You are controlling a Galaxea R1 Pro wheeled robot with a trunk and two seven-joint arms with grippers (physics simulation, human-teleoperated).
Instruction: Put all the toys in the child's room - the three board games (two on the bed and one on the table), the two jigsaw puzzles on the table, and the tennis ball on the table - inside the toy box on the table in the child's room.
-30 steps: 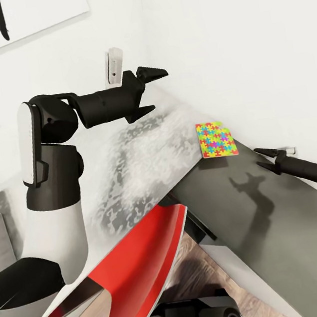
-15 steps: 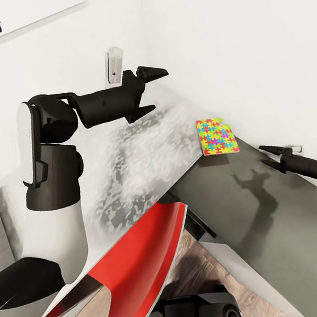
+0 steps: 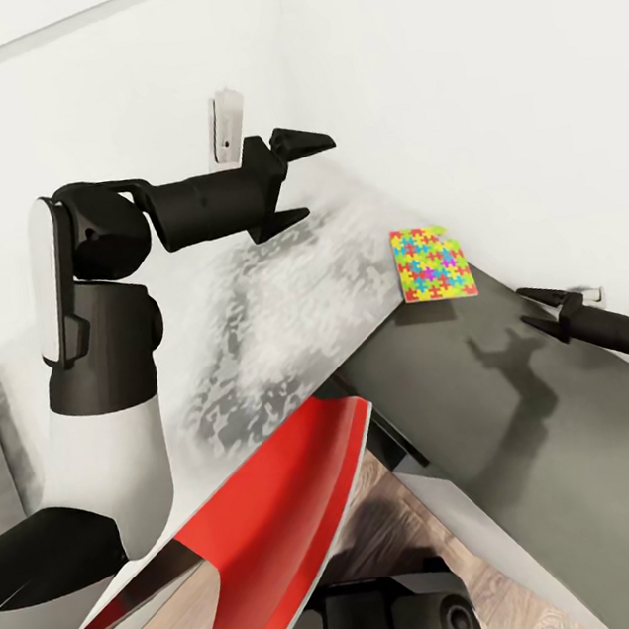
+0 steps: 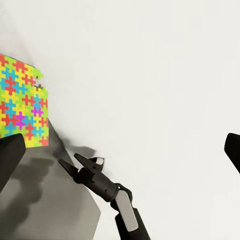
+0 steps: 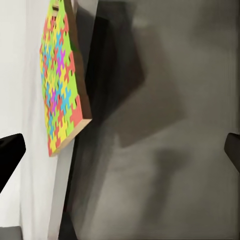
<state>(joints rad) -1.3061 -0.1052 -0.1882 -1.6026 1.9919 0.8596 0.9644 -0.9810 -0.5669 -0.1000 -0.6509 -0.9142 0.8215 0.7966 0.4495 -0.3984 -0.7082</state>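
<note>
White walls box in the corner where one jigsaw puzzle point(image 3: 432, 263) lies at the pale surface's point(image 3: 284, 309) edge. Your right gripper point(image 3: 546, 311), fingers spread and empty, looks mid-reach; left gripper point(image 3: 296, 179) hovers spread. Next, close in low.

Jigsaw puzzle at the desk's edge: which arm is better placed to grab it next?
Probably the right. The right gripper hangs open over the dark side table beside the jigsaw puzzle; the left gripper is raised near the wall.
</note>
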